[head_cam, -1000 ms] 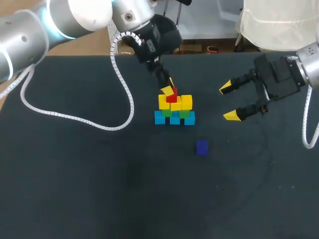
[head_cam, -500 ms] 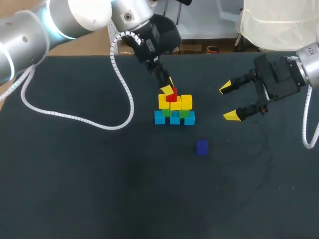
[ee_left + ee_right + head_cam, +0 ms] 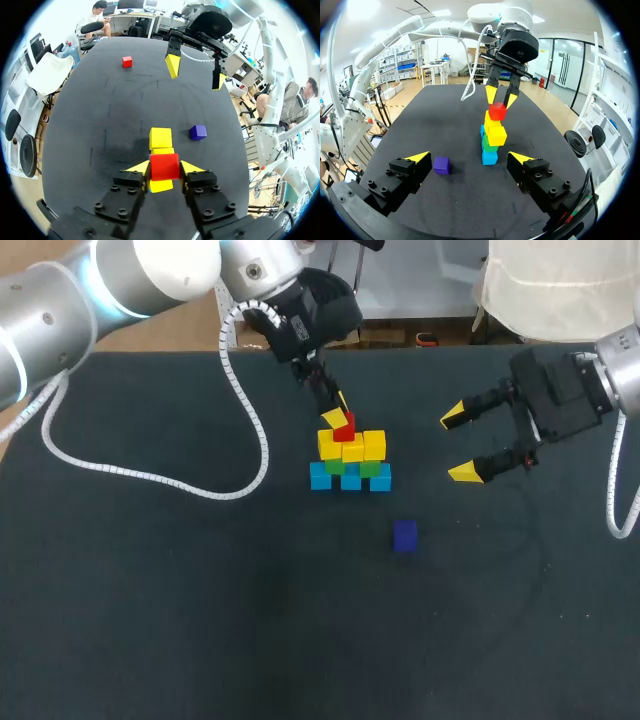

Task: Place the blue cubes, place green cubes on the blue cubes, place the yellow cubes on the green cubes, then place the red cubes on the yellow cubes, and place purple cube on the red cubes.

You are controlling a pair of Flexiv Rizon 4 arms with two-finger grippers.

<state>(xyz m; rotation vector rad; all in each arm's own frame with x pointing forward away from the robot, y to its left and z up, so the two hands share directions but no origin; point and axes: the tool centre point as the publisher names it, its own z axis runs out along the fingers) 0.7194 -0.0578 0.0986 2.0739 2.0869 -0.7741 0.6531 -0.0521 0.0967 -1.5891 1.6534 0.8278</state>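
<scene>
A pyramid stands mid-table: a blue cube row, green cubes on it, and yellow cubes above them. On top sits a red cube, and my left gripper comes down from behind, shut on it. The left wrist view shows that red cube held between both yellow tips. A purple cube lies alone in front of the stack. A second red cube lies far off on the table. My right gripper hangs open to the right of the stack, holding nothing.
A white cable from my left arm loops over the table's left half. The black tabletop is bare in front of the purple cube.
My left wrist has shifted very slightly up and back. The red cube stays on top of the stack. The right arm has not moved.
</scene>
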